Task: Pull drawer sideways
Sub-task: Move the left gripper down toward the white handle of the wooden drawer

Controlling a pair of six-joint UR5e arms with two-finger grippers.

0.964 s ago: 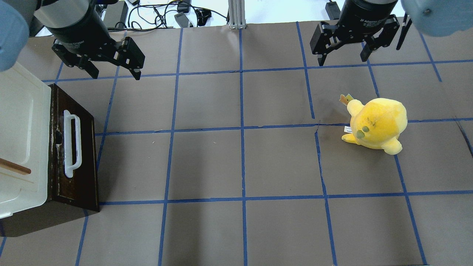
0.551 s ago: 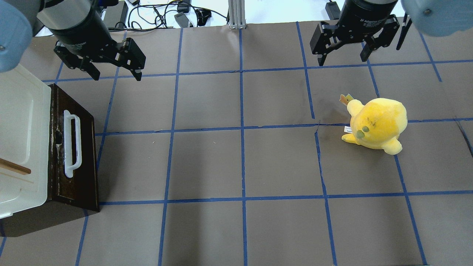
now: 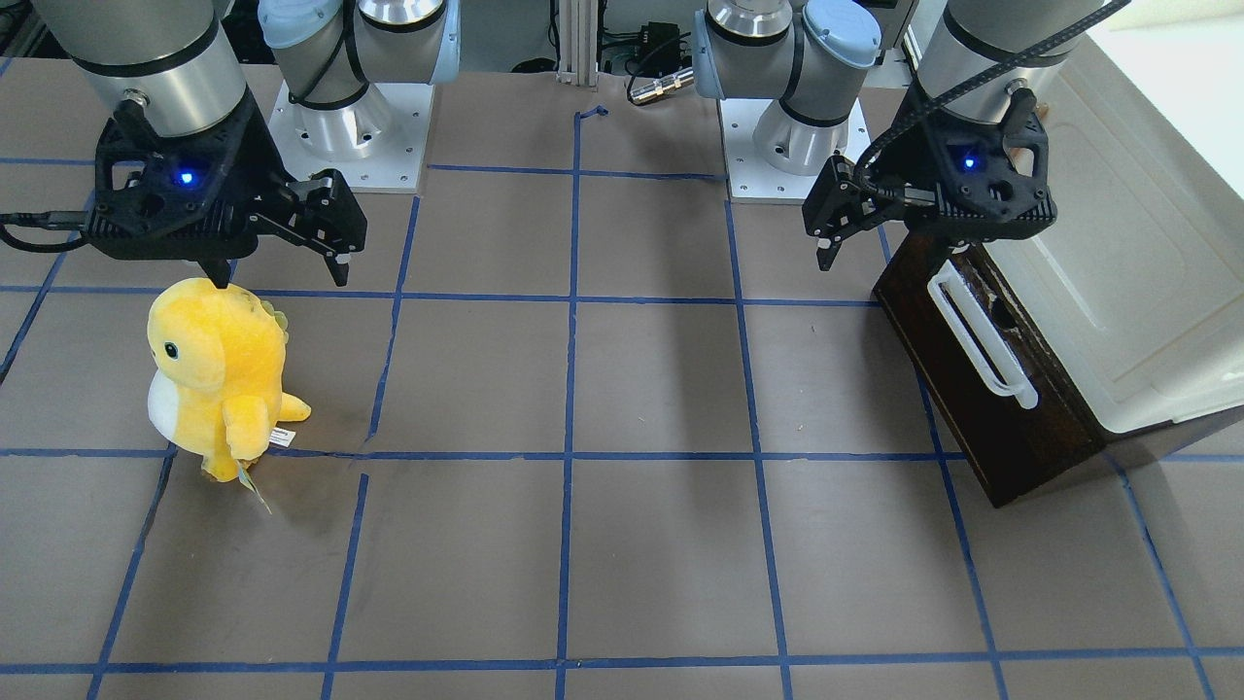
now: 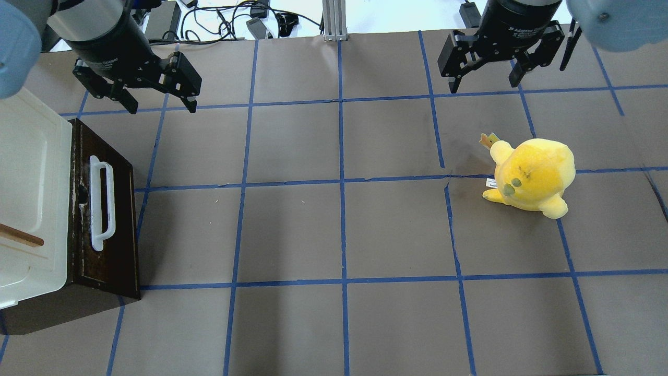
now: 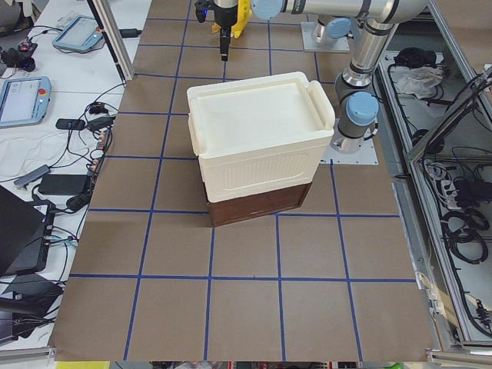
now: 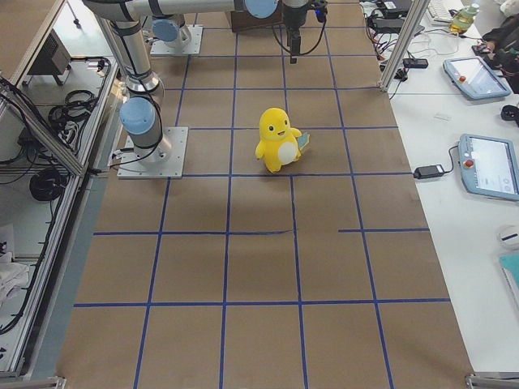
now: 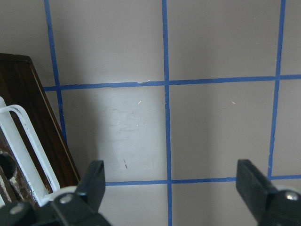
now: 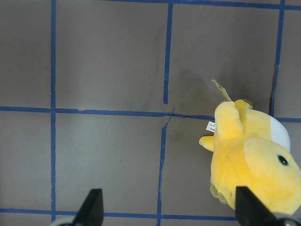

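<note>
The drawer point(image 4: 117, 224) lies below the left gripper point(image 4: 160, 106) and to one side, one end of its dark front just beside the nearer finger point(image 7: 91, 181). The front faces toward the right gripper point(image 4: 484, 86), and its back meets the cabinet point(image 4: 31, 183). The long handle point(image 4: 95, 209) runs along the front, crosswise to the line between the left fingers. Both grippers hang wide apart and hold nothing. Bare table point(image 4: 292, 230) spreads before the front; a plush toy point(image 4: 532, 177) stands near the right gripper, well apart from the drawer.
</note>
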